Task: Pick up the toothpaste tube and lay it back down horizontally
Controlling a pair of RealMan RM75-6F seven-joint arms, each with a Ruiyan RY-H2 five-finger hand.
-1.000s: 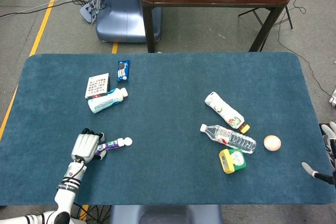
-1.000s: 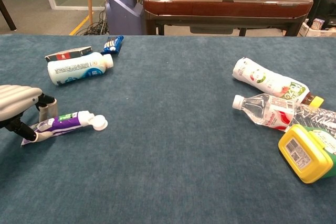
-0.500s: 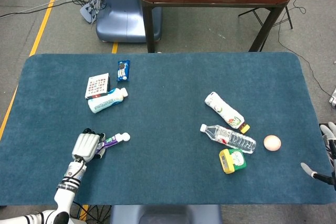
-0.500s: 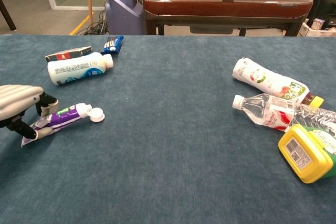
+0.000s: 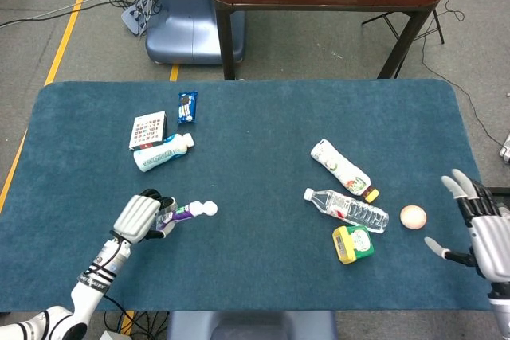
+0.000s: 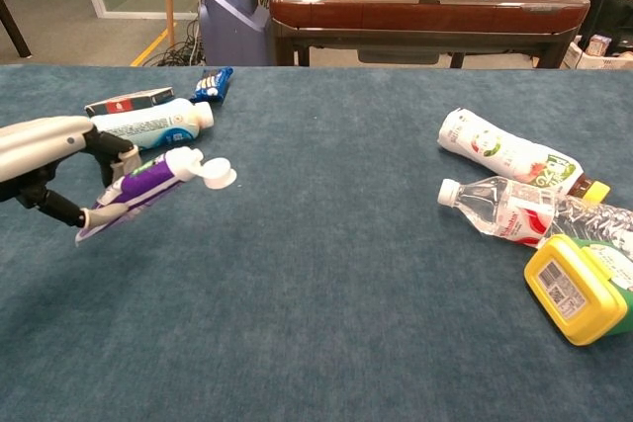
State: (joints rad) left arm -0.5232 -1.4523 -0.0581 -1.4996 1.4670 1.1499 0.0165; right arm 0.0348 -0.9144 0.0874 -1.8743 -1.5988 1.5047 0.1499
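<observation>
My left hand [image 5: 142, 216] [image 6: 45, 155] grips the toothpaste tube [image 5: 188, 211] [image 6: 148, 177] at the table's near left. The tube is purple and white with a round white cap [image 6: 218, 174] pointing right. In the chest view it hangs off the blue cloth, cap end tilted slightly up. My right hand [image 5: 480, 229] hovers over the near right edge of the table, fingers spread and holding nothing. It does not show in the chest view.
A white-and-blue bottle [image 5: 163, 151], a card box [image 5: 147, 129] and a blue snack pack [image 5: 186, 106] lie behind the left hand. At right lie a white bottle [image 5: 343, 169], a clear water bottle [image 5: 347, 208], a yellow-green container [image 5: 353, 244] and an egg [image 5: 413, 216].
My left hand has lifted the toothpaste tube off the cloth and carried it slightly right and forward. My right hand has come up into the head view with fingers spread.
</observation>
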